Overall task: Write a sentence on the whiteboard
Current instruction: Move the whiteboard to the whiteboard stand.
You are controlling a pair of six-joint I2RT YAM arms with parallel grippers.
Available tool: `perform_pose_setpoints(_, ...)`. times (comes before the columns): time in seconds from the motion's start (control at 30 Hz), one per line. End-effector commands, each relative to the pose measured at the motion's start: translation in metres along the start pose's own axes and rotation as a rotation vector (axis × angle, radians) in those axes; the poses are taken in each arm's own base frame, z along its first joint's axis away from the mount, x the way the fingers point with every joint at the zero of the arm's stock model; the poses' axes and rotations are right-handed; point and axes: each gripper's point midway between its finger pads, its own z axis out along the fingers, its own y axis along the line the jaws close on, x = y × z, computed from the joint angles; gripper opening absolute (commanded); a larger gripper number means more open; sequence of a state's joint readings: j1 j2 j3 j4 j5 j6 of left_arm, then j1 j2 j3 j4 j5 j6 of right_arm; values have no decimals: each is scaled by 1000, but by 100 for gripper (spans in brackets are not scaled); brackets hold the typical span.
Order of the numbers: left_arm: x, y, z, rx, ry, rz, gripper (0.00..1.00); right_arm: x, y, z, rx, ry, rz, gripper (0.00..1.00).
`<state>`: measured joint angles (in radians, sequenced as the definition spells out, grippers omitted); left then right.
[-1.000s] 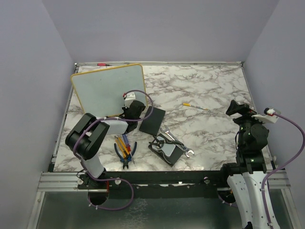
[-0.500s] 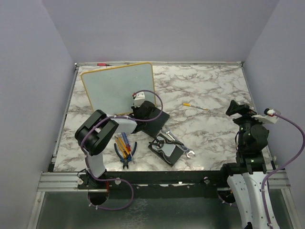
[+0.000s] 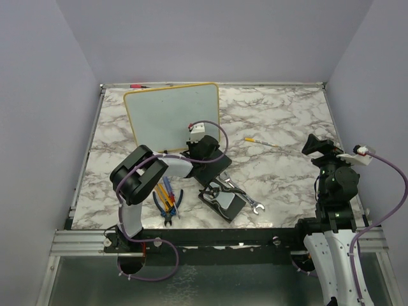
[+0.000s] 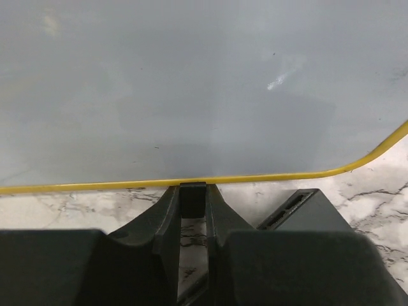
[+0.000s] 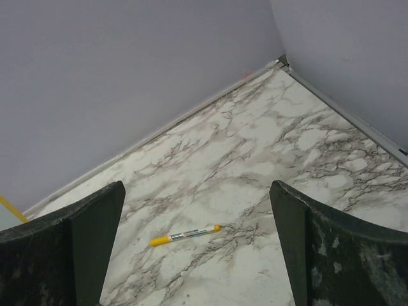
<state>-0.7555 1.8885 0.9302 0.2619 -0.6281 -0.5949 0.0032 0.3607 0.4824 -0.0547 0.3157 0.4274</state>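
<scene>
Marble table [image 3: 287, 115] is bearing the blank whiteboard [image 3: 169, 115] upright at its back, left of centre; left gripper [image 4: 192, 194] is pinching the lower frame, sliding the board to the right; right gripper [image 5: 196, 204] is hanging wide open, empty.

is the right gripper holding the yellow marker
No, the yellow marker lies on the marble table, apart from the right gripper, whose jaws stand wide open.
</scene>
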Motion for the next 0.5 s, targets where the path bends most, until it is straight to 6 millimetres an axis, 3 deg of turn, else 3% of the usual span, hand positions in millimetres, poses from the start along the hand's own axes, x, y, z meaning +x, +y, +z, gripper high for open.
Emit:
perform_pose_setpoints(0.0, 31, -38, -8, 111, 81, -7, 0, 9, -1, -1, -6, 22, 4, 100)
perform_pose_setpoints(0.23, 36, -57, -11, 141, 85, -3, 0, 10, -1, -1, -7, 24, 5, 100)
perform_pose_setpoints(0.47, 34, -65, -11, 155, 85, -1, 0, 10, -1, -2, -8, 23, 7, 100)
